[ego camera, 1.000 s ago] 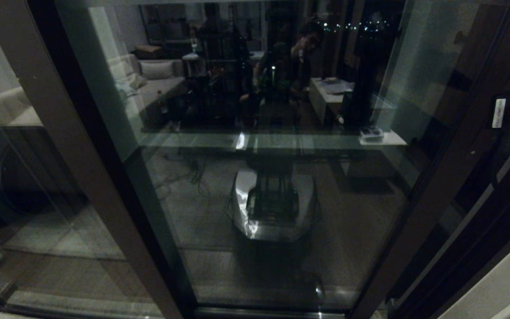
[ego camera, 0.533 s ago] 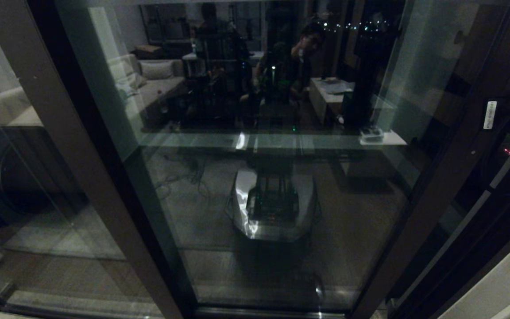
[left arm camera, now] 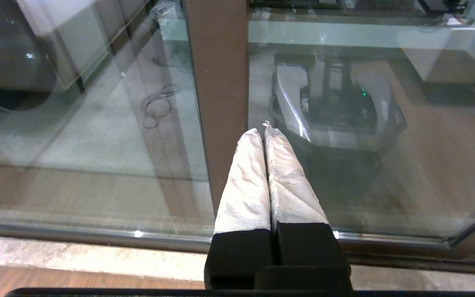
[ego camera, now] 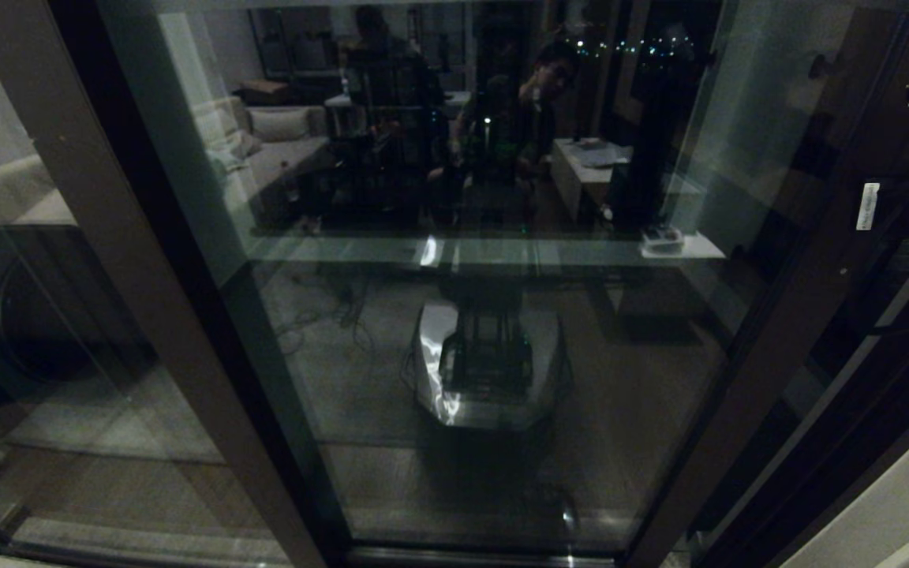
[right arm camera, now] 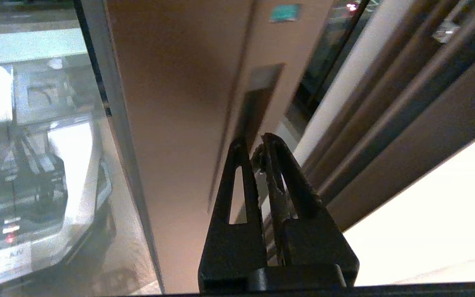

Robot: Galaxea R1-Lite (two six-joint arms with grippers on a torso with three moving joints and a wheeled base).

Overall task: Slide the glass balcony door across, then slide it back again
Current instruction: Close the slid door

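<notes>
— Where's the left gripper (left arm camera: 264,131)?
— Low before a plain brown stile (left arm camera: 217,82), fingers pressed together on nothing.
— The glass balcony door (ego camera: 486,331)?
— Filling the middle, slightly open.
— And the right gripper (right arm camera: 256,148)?
— Clenched, tips at the slot handle (right arm camera: 260,99) on its right edge.

No readable text anywhere: the white label (ego camera: 868,206) on the right arm and the green sticker (right arm camera: 285,12) on the glass balcony door (right arm camera: 188,103) are illegible.
</notes>
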